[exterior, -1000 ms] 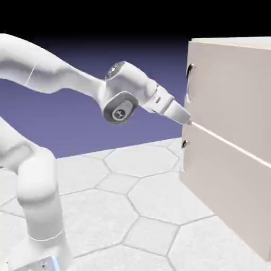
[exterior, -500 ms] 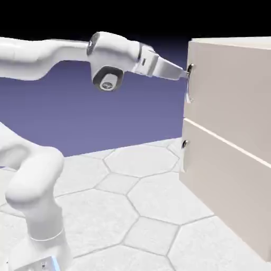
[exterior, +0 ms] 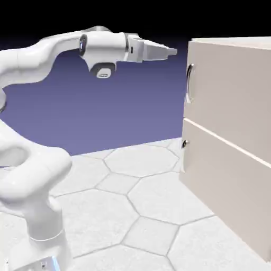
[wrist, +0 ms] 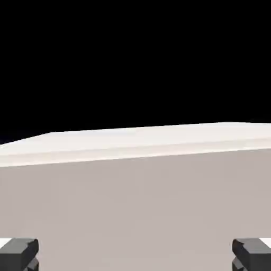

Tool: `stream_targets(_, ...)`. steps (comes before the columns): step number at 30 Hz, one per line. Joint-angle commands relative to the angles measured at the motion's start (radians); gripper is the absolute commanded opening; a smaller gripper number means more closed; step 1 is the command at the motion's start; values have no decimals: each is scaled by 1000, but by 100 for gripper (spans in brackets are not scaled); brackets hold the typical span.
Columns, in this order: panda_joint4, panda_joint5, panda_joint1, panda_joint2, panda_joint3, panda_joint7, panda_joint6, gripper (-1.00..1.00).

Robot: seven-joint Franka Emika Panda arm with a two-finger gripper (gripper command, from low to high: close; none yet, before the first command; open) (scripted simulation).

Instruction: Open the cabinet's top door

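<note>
One silver handle [exterior: 189,83] sits right of and below the open-jawed tool [exterior: 170,52].

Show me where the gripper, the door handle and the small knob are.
gripper [exterior: 172,52]: exterior view, at its fingertips.
silver bar handle [exterior: 188,82]: exterior view, middle of the curved bar on the top door.
small round knob [exterior: 184,143]: exterior view, on the lower panel's edge.
</note>
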Motion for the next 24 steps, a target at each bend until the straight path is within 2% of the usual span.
stream_targets(1, 13, 44, -22, -12, 23, -22, -1, 100)
stream_targets(19, 251, 826, -420, -227, 443, -418, -26, 100)
stream_targets(21, 254, 837, -425, -230, 449, -424, -27, 100)
stream_targets(24, 356, 837, -535, -226, 485, -407, -30, 100)
